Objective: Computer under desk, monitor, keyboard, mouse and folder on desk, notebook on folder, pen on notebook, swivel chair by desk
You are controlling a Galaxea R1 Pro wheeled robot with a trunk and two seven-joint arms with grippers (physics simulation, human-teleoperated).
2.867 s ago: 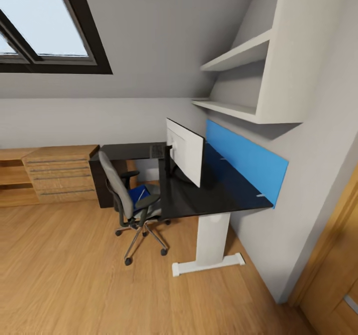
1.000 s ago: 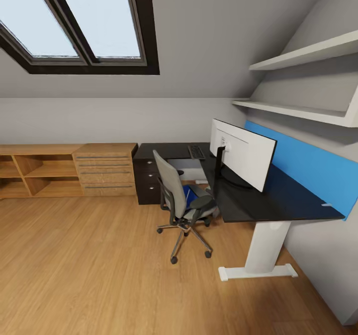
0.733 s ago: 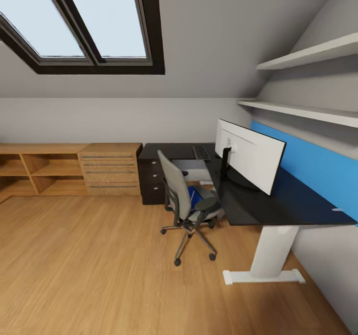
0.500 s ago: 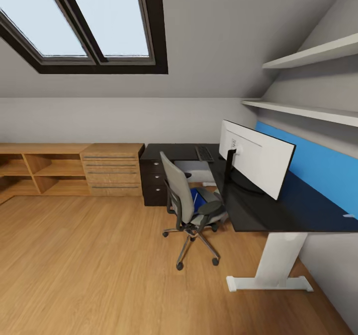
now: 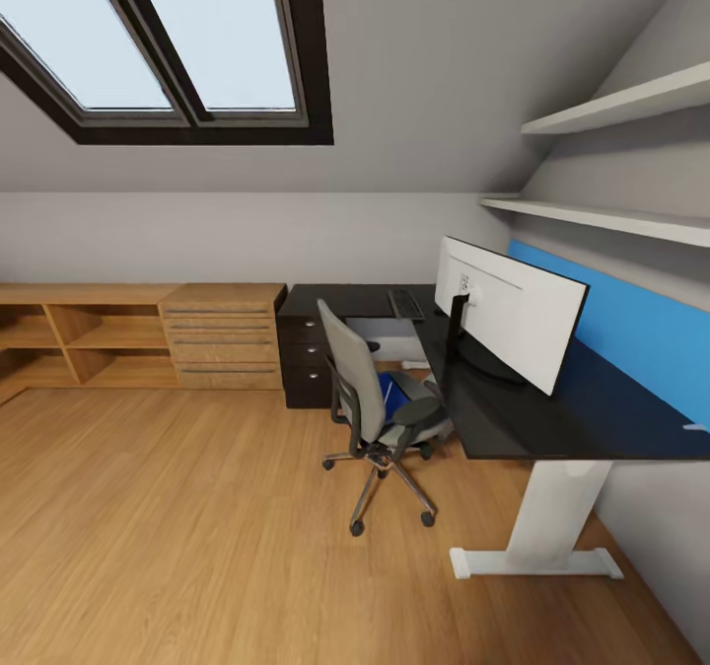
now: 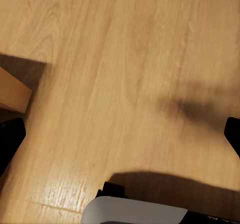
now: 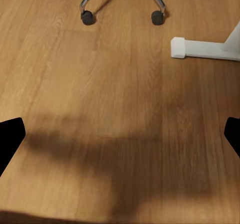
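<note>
I'm standing still, facing the desk point(image 5: 513, 428). The swivel chair point(image 5: 370, 399) sits just beside its front edge, with the folder point(image 5: 391, 395) on the seat. The monitor point(image 5: 513, 312) and keyboard point(image 5: 405, 304) are on the desk top. Both grippers, left gripper point(image 6: 120, 139) and right gripper point(image 7: 120, 139), hang spread wide and empty over the floor point(image 5: 177, 527). Best approach IMO: come in on the chair's open side, stop w/ the seat in reach, keep clear of the desk's white leg point(image 5: 544, 517).

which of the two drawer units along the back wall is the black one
The black drawer unit under the desk, just behind the swivel chair. The other one, the light wooden dresser beside it toward the open shelves, is plain wood.
</note>
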